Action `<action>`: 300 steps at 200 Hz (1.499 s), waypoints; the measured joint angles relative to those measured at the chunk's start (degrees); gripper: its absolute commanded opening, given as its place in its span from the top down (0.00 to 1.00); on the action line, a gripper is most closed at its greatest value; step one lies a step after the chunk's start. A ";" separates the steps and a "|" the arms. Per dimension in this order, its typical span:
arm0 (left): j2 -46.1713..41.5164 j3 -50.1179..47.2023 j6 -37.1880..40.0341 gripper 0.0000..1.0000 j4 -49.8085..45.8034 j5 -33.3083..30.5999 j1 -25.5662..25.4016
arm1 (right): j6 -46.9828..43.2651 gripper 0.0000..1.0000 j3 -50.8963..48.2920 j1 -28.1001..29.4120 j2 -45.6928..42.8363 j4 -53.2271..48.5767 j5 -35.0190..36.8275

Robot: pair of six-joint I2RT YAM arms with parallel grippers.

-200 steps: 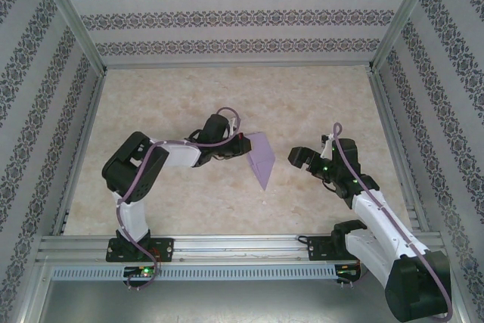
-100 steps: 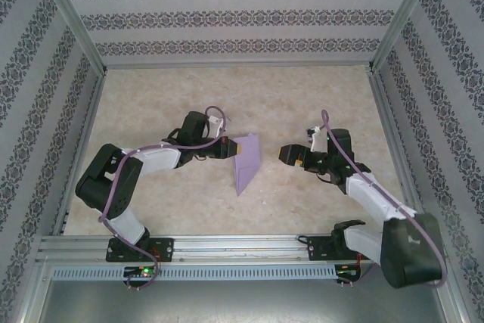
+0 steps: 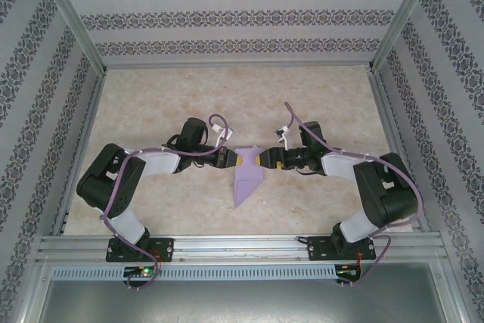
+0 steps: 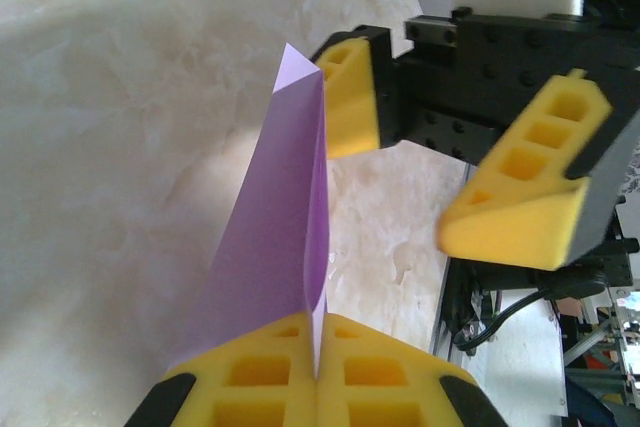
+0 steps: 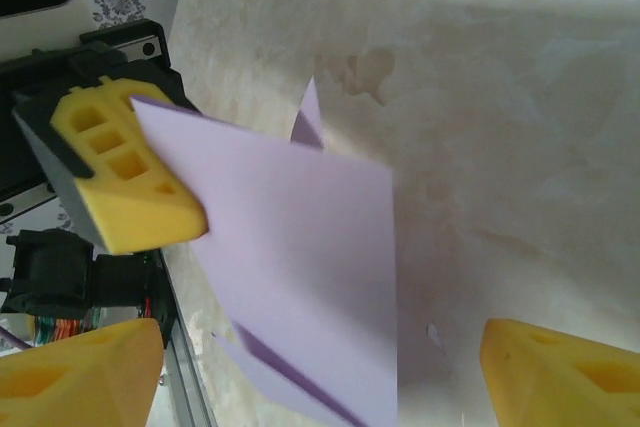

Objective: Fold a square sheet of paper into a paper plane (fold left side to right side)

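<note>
Right pincer (image 3: 266, 159) has swung in right beside the folded paper (image 3: 246, 175), fingers wide apart | left pincer (image 3: 227, 158) clenched on it | grab looks next

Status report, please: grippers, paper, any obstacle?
Left gripper shut on paper. Right gripper open, at paper's opposite corner. No obstacle seen.
</note>
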 measured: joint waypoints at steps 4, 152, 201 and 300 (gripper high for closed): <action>0.15 0.00 0.00 1.00 0.24 0.04 0.00 | 0.02 0.21 0.17 0.20 0.70 0.55 -0.22; 1.16 -0.02 0.20 0.87 0.68 -0.87 0.00 | 1.11 0.93 3.85 0.28 2.82 2.29 -2.45; -5.25 -0.44 4.50 0.63 -6.86 -8.00 0.74 | 1.81 1.00 5.99 -0.09 2.84 -3.08 1.88; -17.59 6.99 16.26 0.56 -34.14 -41.05 -22.43 | 12.15 1.00 10.91 -0.07 6.25 -13.70 10.54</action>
